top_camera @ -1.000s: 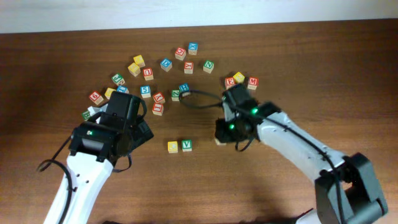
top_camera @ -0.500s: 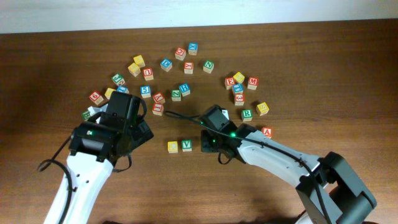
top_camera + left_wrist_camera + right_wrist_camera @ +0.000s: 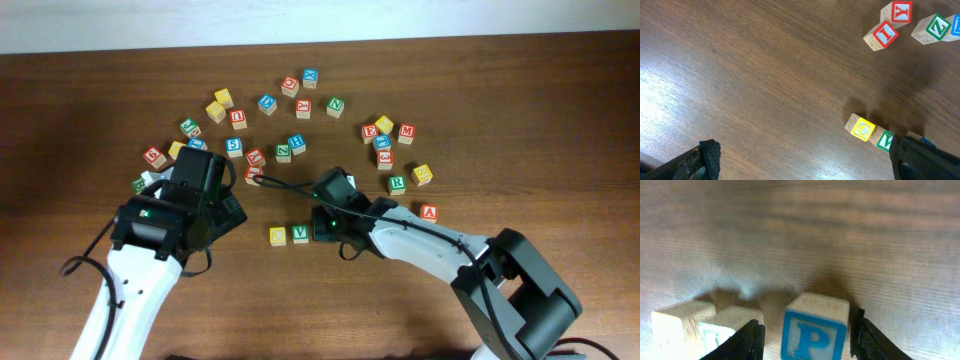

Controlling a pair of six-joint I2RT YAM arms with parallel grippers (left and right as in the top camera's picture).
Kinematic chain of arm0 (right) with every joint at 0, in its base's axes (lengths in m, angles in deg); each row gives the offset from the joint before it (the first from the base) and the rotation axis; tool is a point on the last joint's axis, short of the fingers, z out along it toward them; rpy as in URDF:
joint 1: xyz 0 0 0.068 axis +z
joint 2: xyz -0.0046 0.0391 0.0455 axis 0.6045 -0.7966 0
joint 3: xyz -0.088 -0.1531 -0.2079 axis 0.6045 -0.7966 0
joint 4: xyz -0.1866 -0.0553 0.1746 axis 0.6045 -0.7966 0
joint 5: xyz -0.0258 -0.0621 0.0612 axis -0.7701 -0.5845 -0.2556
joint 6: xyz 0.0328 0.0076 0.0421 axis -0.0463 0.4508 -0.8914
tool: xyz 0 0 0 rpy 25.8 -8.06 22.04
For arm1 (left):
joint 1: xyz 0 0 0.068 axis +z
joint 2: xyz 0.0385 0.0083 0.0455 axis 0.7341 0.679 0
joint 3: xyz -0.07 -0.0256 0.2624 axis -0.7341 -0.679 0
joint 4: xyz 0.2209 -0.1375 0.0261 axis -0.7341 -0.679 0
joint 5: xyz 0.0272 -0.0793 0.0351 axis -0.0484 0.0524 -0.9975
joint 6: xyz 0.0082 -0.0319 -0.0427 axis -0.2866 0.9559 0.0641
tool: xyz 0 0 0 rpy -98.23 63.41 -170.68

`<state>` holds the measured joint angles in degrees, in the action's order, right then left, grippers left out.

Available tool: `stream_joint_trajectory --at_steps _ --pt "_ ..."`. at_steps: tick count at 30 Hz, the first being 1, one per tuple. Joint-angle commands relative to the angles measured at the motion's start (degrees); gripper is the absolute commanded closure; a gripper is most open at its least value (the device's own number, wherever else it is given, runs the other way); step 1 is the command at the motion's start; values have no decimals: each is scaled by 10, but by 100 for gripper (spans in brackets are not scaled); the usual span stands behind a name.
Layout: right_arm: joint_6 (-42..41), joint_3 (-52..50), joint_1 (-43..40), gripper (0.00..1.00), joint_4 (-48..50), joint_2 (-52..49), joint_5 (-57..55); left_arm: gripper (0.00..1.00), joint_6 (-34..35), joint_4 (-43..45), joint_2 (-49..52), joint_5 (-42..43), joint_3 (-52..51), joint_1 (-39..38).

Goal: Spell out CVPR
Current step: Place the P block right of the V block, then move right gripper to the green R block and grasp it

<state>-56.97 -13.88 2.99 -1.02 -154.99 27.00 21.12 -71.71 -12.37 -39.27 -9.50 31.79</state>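
On the table [image 3: 520,100] in front of me the word is three letters in: the yellow C cube [image 3: 278,236] and the green V cube [image 3: 300,234] sit side by side, and the blue P cube [image 3: 812,335] rests on the wood just beside the V, as the right wrist view shows. The right gripper [image 3: 807,322] hangs low over it with its jaws apart and a black finger [image 3: 754,340] on each flank. There is a clear gap on the V side, so I judge the cube is set down, not clamped. I read that straddle as a placing pose, jaws parted just enough to clear the block without nudging its neighbour. The left gripper [image 3: 802,150] waits well off to the side, spread wide with nothing between its fingers, which keeps it out of the working lane. The green R cube [image 3: 397,183] lies apart on the right-hand side, near a yellow cube [image 3: 422,174], among the loose letter cubes [image 3: 267,102]. The blocks are small pale wooden cubes with softly rounded edges. Each has a coloured frame and letter on the top face and faint embossing on the bare sides. They sit on dark brown wood with a fine straight grain
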Motion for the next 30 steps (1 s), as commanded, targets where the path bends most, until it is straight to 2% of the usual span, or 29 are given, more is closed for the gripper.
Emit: stream_joint_trajectory --at_steps 1,5,8,10,12,16,20,28,30 --pt "-1 25 2 51 -48 -3 16 1 -5 -1 0 2 0 2" --pt "-1 76 -17 44 -139 5 1 1 -5 -1 0 2 0 2" --pt "90 131 -69 41 -184 23 78 1 -5 -1 0 2 0 2" --pt "120 162 -105 39 -220 32 131 1 -5 -1 0 2 0 2" --pt "143 187 -154 38 -263 37 131 1 -5 -1 0 2 0 2" --pt "236 189 -235 37 -279 27 94 1 -5 -1 0 2 0 2" --pt "242 188 -233 36 -286 -11 -44 1 -5 -1 0 2 0 2" --pt "270 188 -233 36 -270 -94 -64 1 -5 -1 0 2 0 2" --pt "270 188 -233 41 -257 -99 -64 1 -5 -1 0 2 0 2"
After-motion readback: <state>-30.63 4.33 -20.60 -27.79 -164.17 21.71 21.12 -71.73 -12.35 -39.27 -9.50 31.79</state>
